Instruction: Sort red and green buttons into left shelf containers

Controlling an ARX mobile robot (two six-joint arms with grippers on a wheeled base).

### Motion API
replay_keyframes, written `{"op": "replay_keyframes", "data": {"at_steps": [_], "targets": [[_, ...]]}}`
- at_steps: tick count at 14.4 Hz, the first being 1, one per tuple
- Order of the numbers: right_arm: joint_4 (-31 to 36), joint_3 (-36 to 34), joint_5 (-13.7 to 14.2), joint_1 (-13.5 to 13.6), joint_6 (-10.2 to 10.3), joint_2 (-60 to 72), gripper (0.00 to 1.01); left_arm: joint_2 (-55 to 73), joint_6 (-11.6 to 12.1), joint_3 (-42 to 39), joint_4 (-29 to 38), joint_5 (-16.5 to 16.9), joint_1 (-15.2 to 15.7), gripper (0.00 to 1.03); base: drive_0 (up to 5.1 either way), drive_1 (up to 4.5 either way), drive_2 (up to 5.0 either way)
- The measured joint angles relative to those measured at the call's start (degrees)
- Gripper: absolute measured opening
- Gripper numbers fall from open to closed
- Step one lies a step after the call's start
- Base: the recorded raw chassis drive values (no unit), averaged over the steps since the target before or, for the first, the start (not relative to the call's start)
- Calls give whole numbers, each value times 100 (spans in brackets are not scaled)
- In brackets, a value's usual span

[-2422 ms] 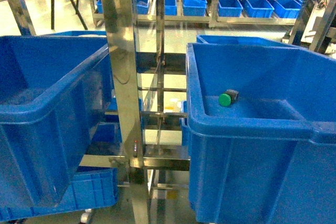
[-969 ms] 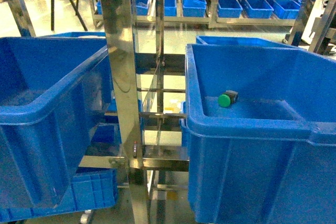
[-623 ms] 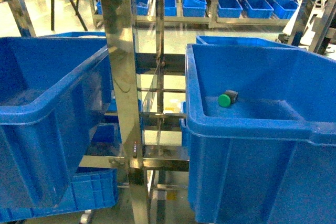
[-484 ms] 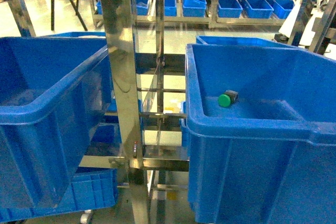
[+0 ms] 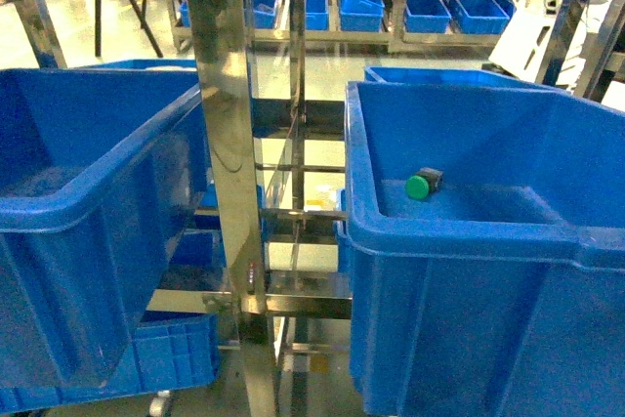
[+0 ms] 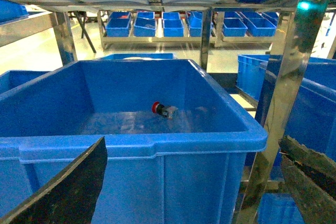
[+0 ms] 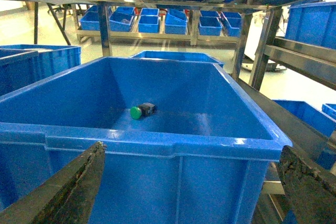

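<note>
The green button [image 5: 421,184] lies on its side on the floor of the right deep blue container [image 5: 469,241]; the right wrist view shows the green button [image 7: 140,111] inside that container [image 7: 157,148]. The red button [image 6: 162,109] lies on the floor of the left container [image 6: 136,145], whose rim shows in the head view [image 5: 88,192]. My left gripper [image 6: 191,182] is open in front of the left container's near wall, with nothing between its fingers. My right gripper [image 7: 191,187] is open before the right container's near wall, also with nothing held. Neither gripper appears in the head view.
A shiny steel shelf post [image 5: 229,173] stands between the two containers. Rows of small blue trays [image 5: 430,9] sit on a far shelf. Another blue crate [image 5: 166,358] sits low at the left. A white object [image 5: 532,36] shows at the far right.
The containers and the green button have not moved. A white object at the upper right of the head view has come further into view, moving left.
</note>
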Motion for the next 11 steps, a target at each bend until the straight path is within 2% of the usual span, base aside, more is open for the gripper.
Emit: {"op": "replay_keyframes", "data": {"at_steps": [11], "targets": [[0, 0, 0, 0, 0, 2, 98, 0, 0, 0, 0, 0, 0, 98, 0, 0, 0]]}}
